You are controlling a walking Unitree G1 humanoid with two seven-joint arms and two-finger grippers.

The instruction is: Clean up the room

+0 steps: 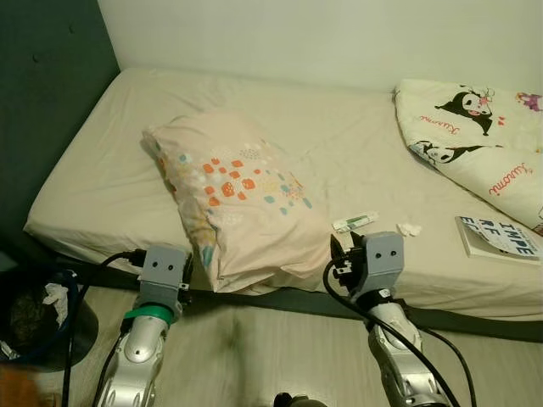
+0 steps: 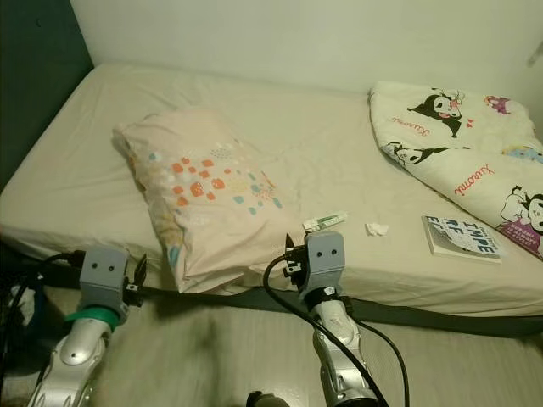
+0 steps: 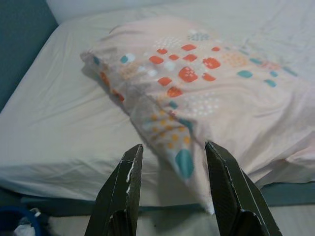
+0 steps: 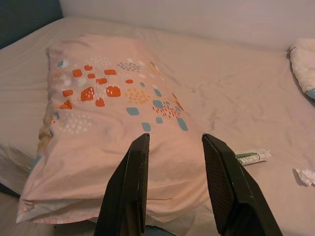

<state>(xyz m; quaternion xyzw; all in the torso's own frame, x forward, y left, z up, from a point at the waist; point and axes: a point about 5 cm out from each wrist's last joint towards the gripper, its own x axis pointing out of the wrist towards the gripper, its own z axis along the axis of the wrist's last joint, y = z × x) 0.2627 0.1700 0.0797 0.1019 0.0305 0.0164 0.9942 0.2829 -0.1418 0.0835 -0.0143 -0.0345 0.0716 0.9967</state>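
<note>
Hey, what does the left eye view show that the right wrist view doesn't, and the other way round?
Left eye view alone: the book, both silver arms, and a dark bin on the floor.

Right wrist view alone: the right gripper up close, black fingers apart, aimed at the pillow's near edge.

Both: the pillow, the cartoon quilt, the small tube, the crumpled tissue, the mattress.

A pale pink pillow [image 1: 237,199] with orange and teal patches lies on a cream sheet [image 1: 102,182].
</note>
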